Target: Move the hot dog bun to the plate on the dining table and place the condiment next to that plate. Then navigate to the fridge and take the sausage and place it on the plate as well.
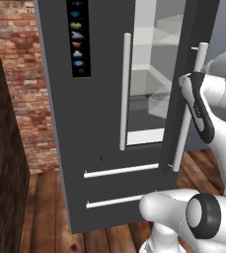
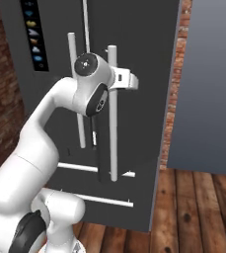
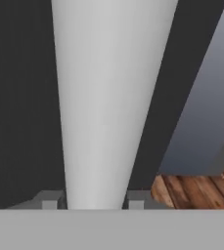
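- The arm (image 2: 40, 138) rises from its base, bends at the elbow and reaches forward and up to the fridge (image 1: 99, 113); its wrist is level with the upper part of the right door's handle (image 2: 112, 113).
- In the left base view the forearm crosses in front of that handle, and the wrist lies at the picture's right edge.
- The tool (image 3: 96, 202) is clamped on the handle: in the hand view the pale bar runs up between the two fingertips (image 3: 49, 200), which sit tight against its sides.
- The fridge is tall and dark grey, with a black icon panel (image 1: 78, 37) high on its left door, long pale bar handles, and two drawers (image 1: 119, 185) below, each with a horizontal pale bar.
- The left base view shows the right door swung partly open, with pale shelves (image 1: 154, 74) in the lit interior. No sausage can be made out on them.
- The right base view shows the same door from its outer face, so the interior is hidden; it adds a grey wall (image 2: 208, 84) to the right of the fridge.
- Brick wall (image 1: 28, 89) stands left of the fridge, and a wood plank floor (image 2: 193, 212) lies under it.
- The hand view shows a strip of floor and grey wall past the door's edge.
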You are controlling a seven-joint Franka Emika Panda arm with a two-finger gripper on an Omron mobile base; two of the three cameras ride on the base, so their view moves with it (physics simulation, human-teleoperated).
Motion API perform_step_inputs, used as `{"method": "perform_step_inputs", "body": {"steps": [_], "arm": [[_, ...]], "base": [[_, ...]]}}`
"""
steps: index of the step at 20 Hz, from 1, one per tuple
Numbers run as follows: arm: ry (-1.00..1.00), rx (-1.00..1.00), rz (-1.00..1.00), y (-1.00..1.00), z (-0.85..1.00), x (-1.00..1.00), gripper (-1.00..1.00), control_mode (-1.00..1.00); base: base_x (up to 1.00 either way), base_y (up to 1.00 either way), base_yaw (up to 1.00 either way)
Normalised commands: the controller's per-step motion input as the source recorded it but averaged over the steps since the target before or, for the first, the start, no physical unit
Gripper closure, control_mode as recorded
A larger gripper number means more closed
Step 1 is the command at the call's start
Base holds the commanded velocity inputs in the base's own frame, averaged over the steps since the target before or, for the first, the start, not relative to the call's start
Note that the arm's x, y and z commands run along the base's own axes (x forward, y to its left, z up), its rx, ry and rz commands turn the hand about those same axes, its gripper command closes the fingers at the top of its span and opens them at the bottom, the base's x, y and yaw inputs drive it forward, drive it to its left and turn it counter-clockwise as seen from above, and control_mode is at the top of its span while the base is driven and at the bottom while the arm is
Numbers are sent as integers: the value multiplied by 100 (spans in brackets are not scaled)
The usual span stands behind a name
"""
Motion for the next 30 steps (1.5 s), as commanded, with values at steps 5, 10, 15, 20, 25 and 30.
{"method": "perform_step_inputs", "body": {"steps": [5,10,15,20,25,30], "arm": [[-13,-7,-1,-3,18,-94,-100,-100],[-7,-14,4,28,8,-100,-100,-100],[2,-28,9,83,7,-79,-100,-100],[18,-40,4,100,1,-5,-100,-100],[23,-40,1,99,0,7,-100,-100],[34,-24,-1,64,0,70,-100,-100]], "base": [[0,0,0],[0,0,0],[0,0,0],[0,0,0],[0,0,0],[0,0,0]]}}
